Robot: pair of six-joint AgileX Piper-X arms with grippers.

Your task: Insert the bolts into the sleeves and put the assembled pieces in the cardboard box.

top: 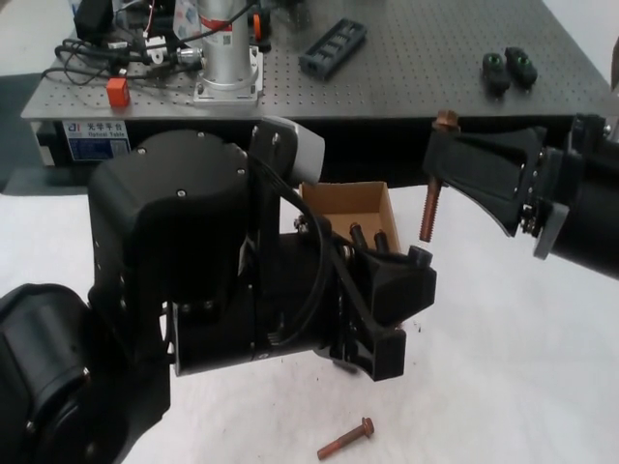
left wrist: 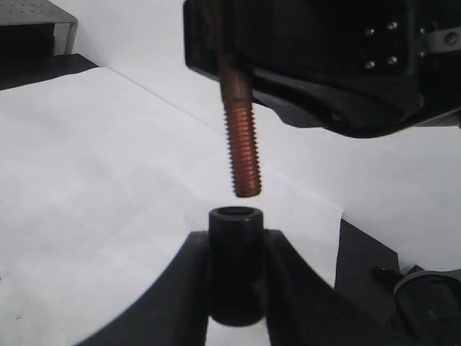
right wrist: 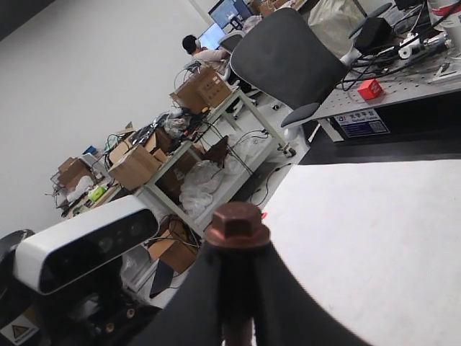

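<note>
My left gripper [left wrist: 235, 249] is shut on a black sleeve [left wrist: 234, 277], held upright with its open end up. A copper bolt [left wrist: 242, 148] hangs threads-down right above it, its tip a small gap over the sleeve's hole. My right gripper [right wrist: 236, 263] is shut on that bolt just under its hex head [right wrist: 236, 225]. In the high view the bolt [top: 429, 211] hangs from the right gripper [top: 438, 159] over the left gripper [top: 418, 263], beside the cardboard box [top: 350, 201]. Dark assembled pieces [top: 372, 238] lie in the box.
A loose copper bolt [top: 345, 440] lies on the white sheet near the front. Two bulky dark fixtures and a black slotted tray [top: 332, 45] rest on the perforated bench behind. The left arm's bulk [top: 184, 261] hides much of the box.
</note>
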